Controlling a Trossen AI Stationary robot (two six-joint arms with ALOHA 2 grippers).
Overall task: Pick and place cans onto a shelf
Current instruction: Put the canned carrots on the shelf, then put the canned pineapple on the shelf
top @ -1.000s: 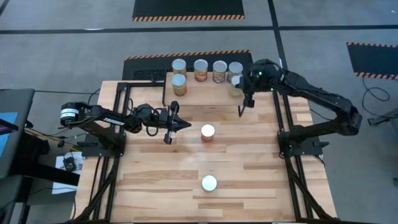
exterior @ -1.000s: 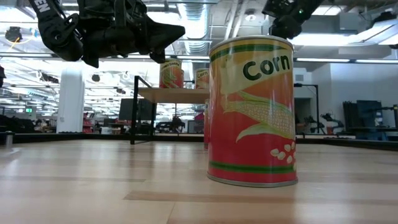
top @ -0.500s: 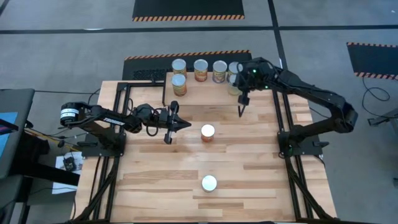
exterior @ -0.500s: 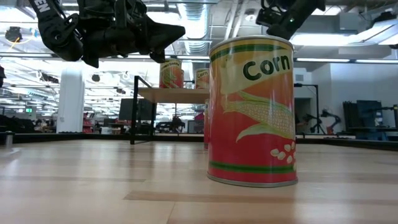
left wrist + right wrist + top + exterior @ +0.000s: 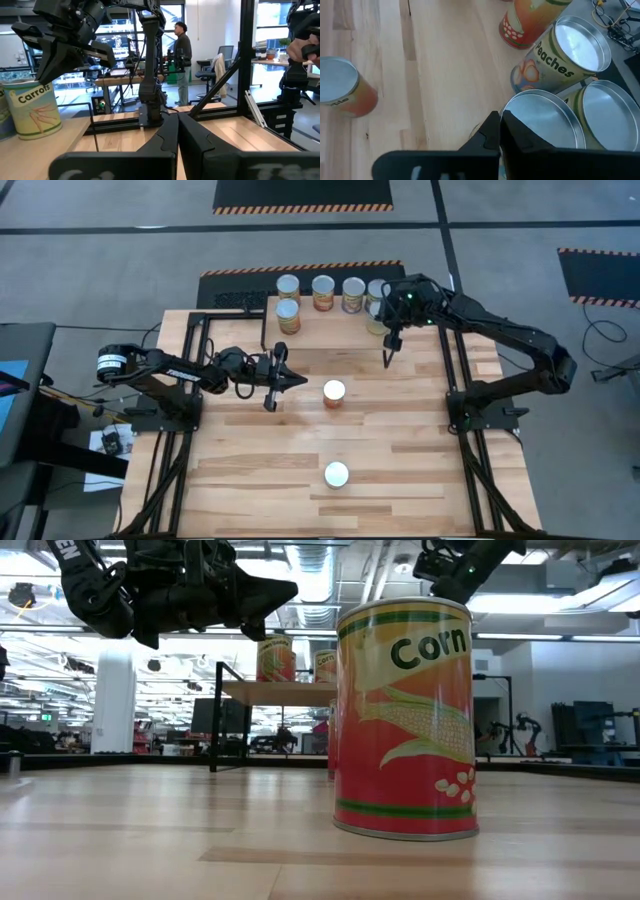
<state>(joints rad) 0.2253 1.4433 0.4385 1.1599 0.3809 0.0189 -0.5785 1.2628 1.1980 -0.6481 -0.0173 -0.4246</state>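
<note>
The shelf [image 5: 335, 326] stands at the table's far middle with several cans on it, among them a Peaches can [image 5: 559, 54] and a Carrots can [image 5: 32, 108]. One orange can [image 5: 334, 393] stands on the table's middle. A Corn can [image 5: 336, 474] stands nearer the front edge and fills the low view [image 5: 405, 720]. My right gripper [image 5: 388, 358] is shut and empty, just near of the shelf's right end and above its cans [image 5: 496, 131]. My left gripper [image 5: 292, 380] is shut and empty, raised left of the orange can [image 5: 177, 135].
Black metal frames [image 5: 455, 370] run along the table's left and right sides. A keyboard [image 5: 235, 300] lies behind the shelf. Bare wood lies between the two loose cans and the arms. A person [image 5: 183, 47] stands in the room beyond the table.
My right gripper has shifted a little toward the table's left, along the shelf's right end, staying shut. The cans have kept their places.
</note>
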